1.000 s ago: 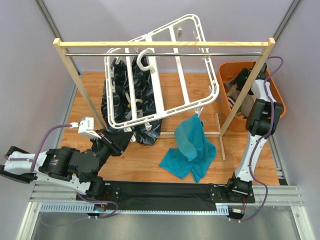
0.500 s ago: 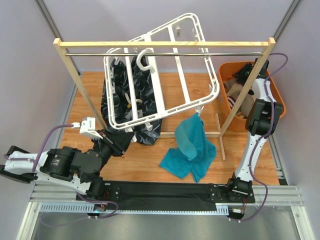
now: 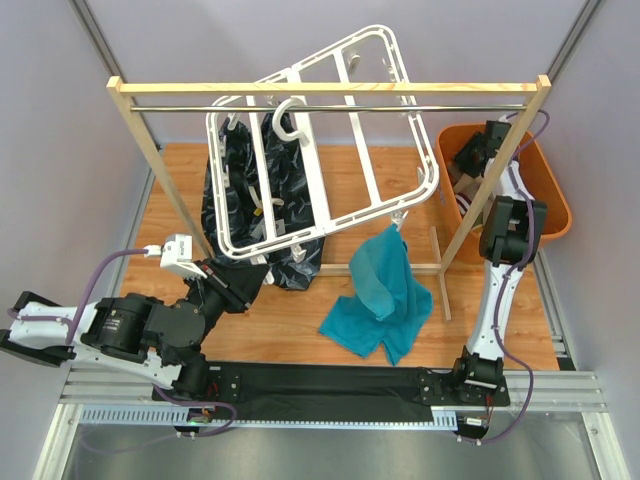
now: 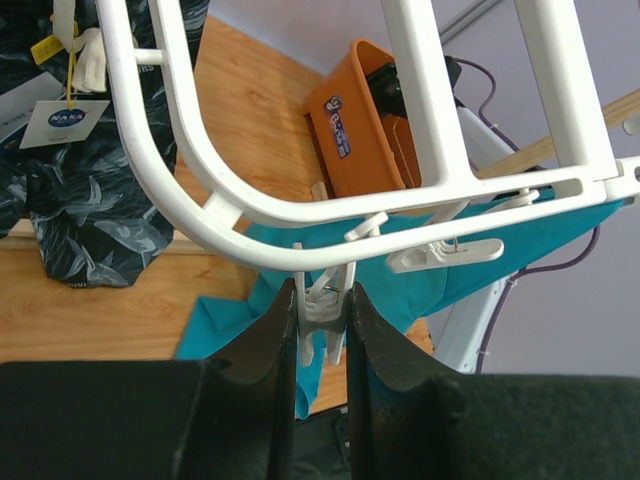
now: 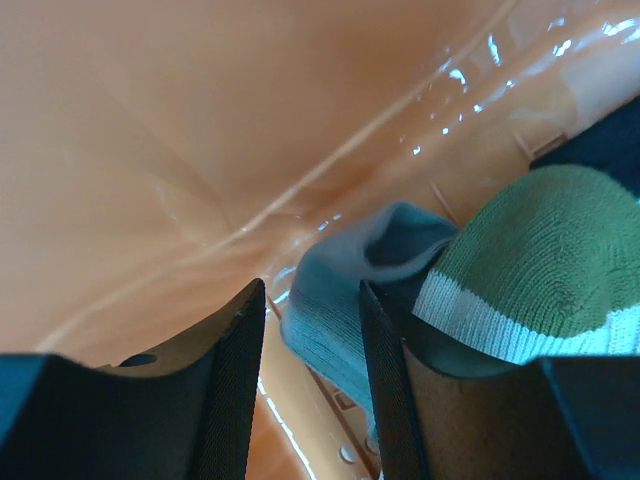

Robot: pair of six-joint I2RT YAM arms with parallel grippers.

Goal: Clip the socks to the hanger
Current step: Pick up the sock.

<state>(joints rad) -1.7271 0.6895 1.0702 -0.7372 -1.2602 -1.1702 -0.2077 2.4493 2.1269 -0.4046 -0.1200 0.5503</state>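
The white hanger (image 3: 313, 165) hangs tilted from the wooden rack's rail. A teal cloth (image 3: 385, 290) hangs from a clip at its lower right edge and drapes onto the table. My left gripper (image 3: 252, 272) is under the hanger's lower left corner. In the left wrist view it (image 4: 322, 312) is shut on a small white clip (image 4: 322, 300) dangling below the frame (image 4: 200, 215). My right gripper (image 3: 478, 152) is down inside the orange bin (image 3: 555, 200). In the right wrist view it (image 5: 312, 300) is open with a grey-blue sock (image 5: 345, 280) between its fingers, beside a green sock with a white stripe (image 5: 540, 250).
The wooden rack (image 3: 330, 88) with its metal rail spans the table, its right post in front of the bin. A dark glossy patterned cloth (image 3: 295, 262) hangs behind the hanger's left side. The bin's orange wall (image 5: 150, 150) is close to my right fingers.
My right gripper has shifted left and lower inside the orange bin. My left gripper and the hanger have barely moved.
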